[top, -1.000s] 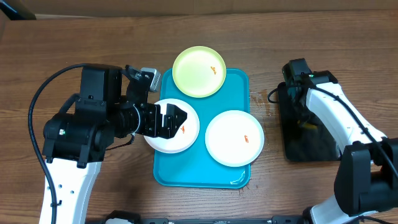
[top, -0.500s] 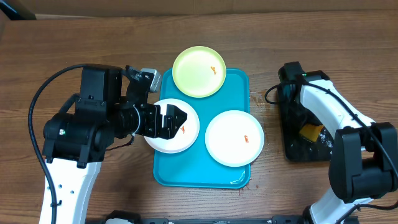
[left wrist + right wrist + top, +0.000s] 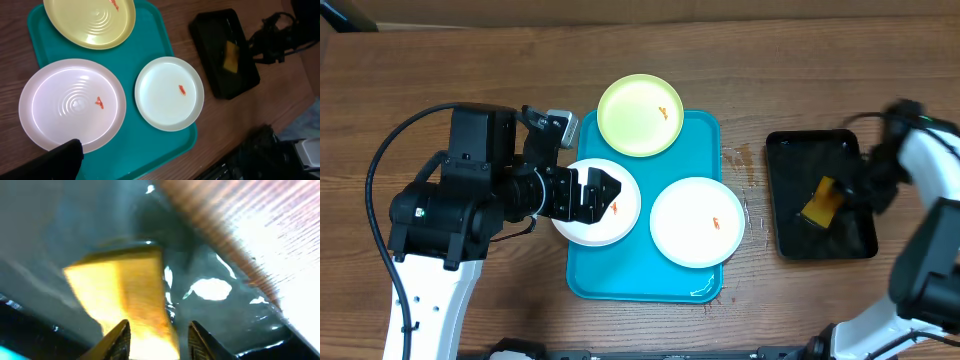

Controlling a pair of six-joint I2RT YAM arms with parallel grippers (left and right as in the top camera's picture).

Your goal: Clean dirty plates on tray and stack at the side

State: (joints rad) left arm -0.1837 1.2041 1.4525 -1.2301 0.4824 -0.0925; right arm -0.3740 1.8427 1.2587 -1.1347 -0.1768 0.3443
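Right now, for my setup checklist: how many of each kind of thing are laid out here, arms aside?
White plates: 2
Yellow-green plate: 1
Turquoise tray: 1
Black tray: 1
Yellow sponge: 1
Total: 6

Right tool has turned above black tray, close to the sponge.

**Turquoise, white and orange on brown wood**

The tray is bright turquoise. Two white plates and one pale yellow-green plate each carry a small orange smear. Faint concentric rings mark two of them. Between the dark fingers of the right gripper shows a yellow sponge on a glossy black tray. The table is brown wood grain.
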